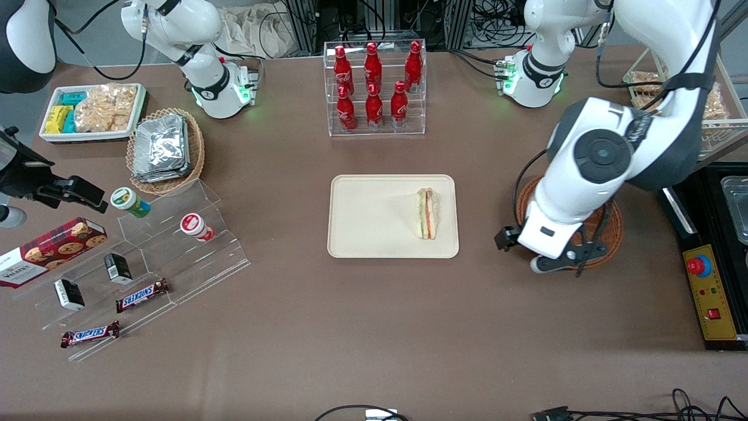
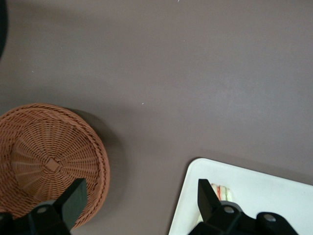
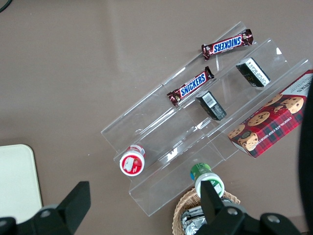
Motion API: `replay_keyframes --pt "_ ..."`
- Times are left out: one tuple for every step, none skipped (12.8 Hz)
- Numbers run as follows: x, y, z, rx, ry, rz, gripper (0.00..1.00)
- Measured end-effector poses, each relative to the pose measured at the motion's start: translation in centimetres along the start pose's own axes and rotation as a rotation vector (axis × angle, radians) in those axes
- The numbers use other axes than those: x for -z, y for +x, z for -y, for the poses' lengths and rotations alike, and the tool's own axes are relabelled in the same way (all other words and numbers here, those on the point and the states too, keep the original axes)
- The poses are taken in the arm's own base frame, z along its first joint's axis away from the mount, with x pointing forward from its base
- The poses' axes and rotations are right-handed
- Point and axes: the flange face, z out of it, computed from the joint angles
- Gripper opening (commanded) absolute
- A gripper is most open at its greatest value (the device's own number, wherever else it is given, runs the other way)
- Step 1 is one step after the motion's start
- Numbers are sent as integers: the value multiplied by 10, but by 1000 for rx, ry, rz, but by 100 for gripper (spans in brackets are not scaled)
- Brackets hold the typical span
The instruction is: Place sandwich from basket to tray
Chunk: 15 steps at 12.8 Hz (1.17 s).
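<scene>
The sandwich [image 1: 428, 213] lies on the cream tray [image 1: 374, 216], near the tray edge toward the working arm's end. The reddish-brown basket [image 1: 610, 231] stands beside the tray and is mostly covered by my left arm. My left gripper [image 1: 546, 257] hangs above the basket's rim on the side toward the tray. In the left wrist view the gripper [image 2: 142, 203] is open and empty over bare table between the empty basket [image 2: 44, 161] and the tray [image 2: 259, 188]. A sliver of the sandwich [image 2: 223, 191] shows past one finger.
A clear rack of red cola bottles [image 1: 374, 88] stands farther from the camera than the tray. A lighter basket of foil packets [image 1: 163, 149], a clear stepped stand [image 1: 152, 257] with snacks and a control box [image 1: 710, 298] lie around.
</scene>
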Motion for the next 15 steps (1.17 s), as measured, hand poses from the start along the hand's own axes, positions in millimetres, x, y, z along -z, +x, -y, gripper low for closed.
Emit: replay_keyframes --pt "12 4 18 -18 -7 10 100" --pt "23 6 36 -39 -2 21 100" --pt "36 6 54 -60 3 32 100" --pt "48 5 70 -79 -1 41 100" --pt "60 4 87 -98 -8 49 100" --pt "71 3 103 -116 -9 53 100" --pt "82 1 118 -132 -3 59 100" --pt "91 -3 128 -151 2 63 100" --pt "99 -7 136 -169 6 66 100" --pt "108 -11 143 -186 4 67 100" --pt "116 -14 150 -199 -5 68 100" --pt "121 -16 158 -209 -17 70 100" --pt "126 -17 166 -222 -26 71 100" --pt "128 -17 172 -235 -28 72 100" --pt "130 -18 175 -243 -28 73 100"
